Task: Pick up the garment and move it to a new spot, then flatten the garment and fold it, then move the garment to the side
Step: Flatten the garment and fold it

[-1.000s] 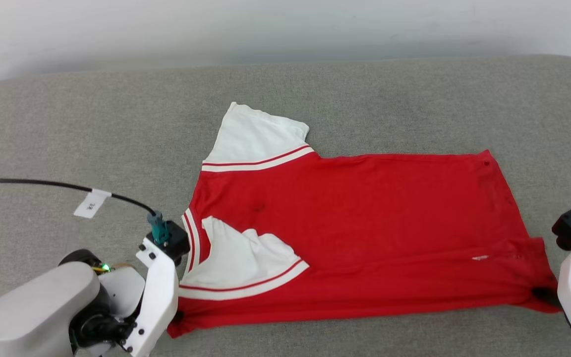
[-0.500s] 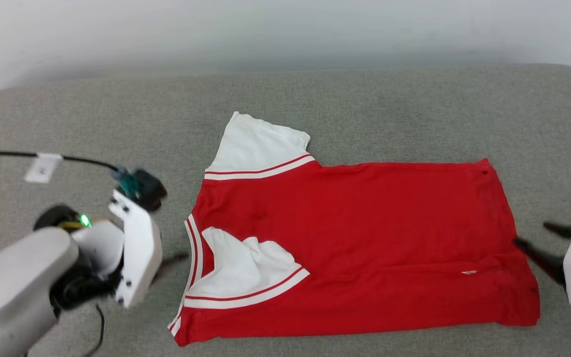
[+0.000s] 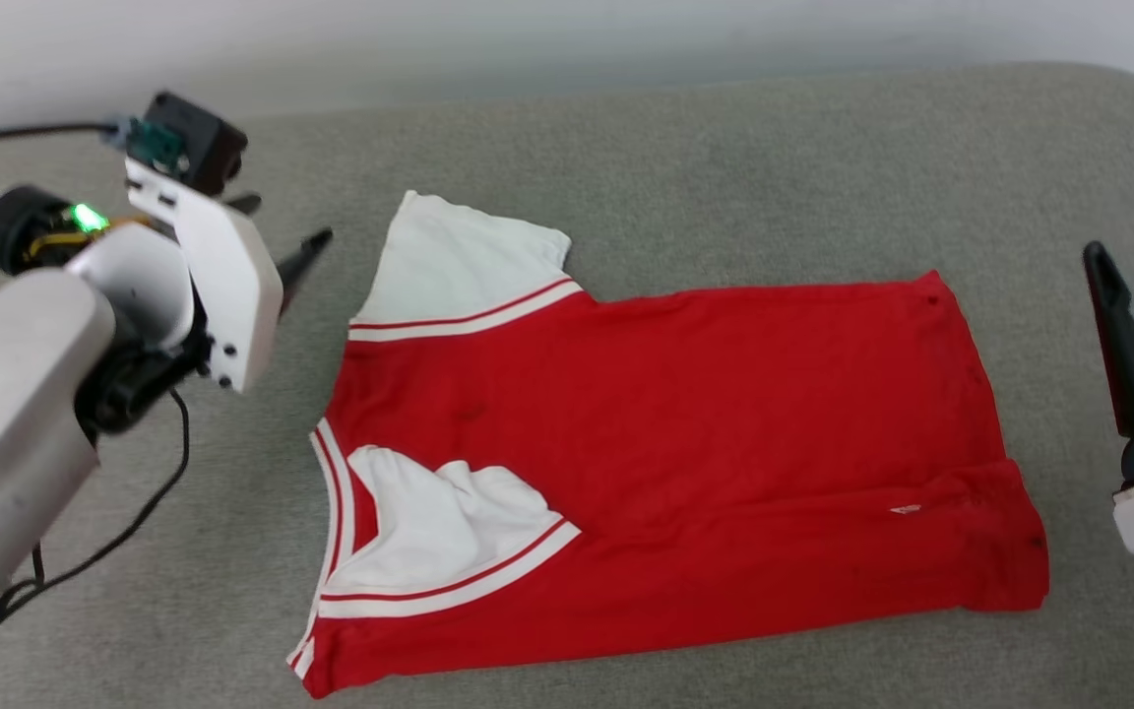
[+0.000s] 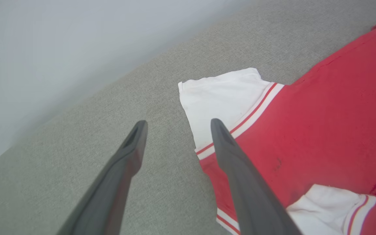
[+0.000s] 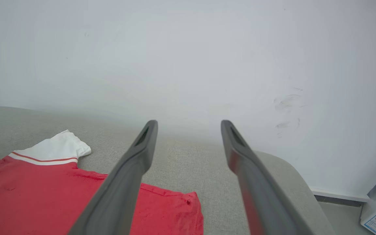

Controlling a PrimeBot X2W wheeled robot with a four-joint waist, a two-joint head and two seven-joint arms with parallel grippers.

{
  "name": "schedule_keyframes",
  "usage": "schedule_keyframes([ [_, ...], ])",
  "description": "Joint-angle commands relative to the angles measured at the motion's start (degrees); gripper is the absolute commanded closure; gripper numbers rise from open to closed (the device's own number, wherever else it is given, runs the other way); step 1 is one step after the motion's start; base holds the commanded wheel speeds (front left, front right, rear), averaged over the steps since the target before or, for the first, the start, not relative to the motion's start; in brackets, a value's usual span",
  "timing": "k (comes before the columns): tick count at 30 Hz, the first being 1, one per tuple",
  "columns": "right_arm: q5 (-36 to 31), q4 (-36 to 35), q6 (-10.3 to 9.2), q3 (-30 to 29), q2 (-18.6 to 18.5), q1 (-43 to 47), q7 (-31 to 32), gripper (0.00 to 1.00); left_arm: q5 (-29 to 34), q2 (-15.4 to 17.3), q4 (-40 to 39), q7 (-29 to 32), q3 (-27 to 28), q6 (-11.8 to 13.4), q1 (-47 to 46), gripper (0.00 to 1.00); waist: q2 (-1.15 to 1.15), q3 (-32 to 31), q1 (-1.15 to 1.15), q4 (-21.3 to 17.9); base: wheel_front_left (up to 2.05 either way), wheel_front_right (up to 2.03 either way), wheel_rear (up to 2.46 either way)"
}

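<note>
light: bright, even, diffuse | shadow: soft grey band low on the wall [image 5: 188,107] beyond the right gripper [image 5: 189,121] | focus: finger bases blur toward both wrist lenses | distortion: sofa [image 4: 86,124] edge bows beyond the left gripper [image 4: 178,120] | cast: red tint on a right finger [image 5: 245,192]

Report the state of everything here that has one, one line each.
garment, lying flat on the grey cushion, gripped by nothing.
far sleeve, spread out flat.
near sleeve, folded in over the red body, rumpled.
left gripper, jaws open, empty, above the cushion beside the far sleeve.
right gripper, jaws open, empty, clear of the garment.
</note>
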Motion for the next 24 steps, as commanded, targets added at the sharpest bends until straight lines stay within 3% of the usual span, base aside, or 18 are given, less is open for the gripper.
schedule_keyframes([
  [1, -0.47, -0.57, -0.04, -0.47, 0.83, 0.75, -0.45, 0.0, 0.3, -0.24, 0.31, -0.16, 0.19, -0.01, -0.9, 0.0, 0.0, 1.42, 0.0, -1.19, 0.0, 0.0, 0.0],
  [4, -4.07, -4.83, -0.04, -3.21, 6.27, 3.81, -3.39, 0.0, 0.7, -0.92, 2.88, 0.29, 0.96, -0.4, -4.08, 0.0, 0.0, 3.63, 0.0, -2.48, 0.0, 0.0, 0.0],
  [12, -8.87, -8.73, -0.04, -3.74, 13.86, 7.68, -9.19, 0.0, -0.49, -2.79, 8.82, 6.44, 2.65, -1.64, -14.33, 0.0, 0.0, 10.82, 0.0, -5.68, 0.0, 0.0, 0.0],
  [24, -10.35, -7.04, -0.04, -0.3, 17.08, 4.75, -13.47, 0.0, -2.73, -5.04, 14.37, 30.09, -1.59, -3.77, -26.65, 0.0, 0.0, 20.88, 0.0, -10.17, 0.0, 0.0, 0.0],
])
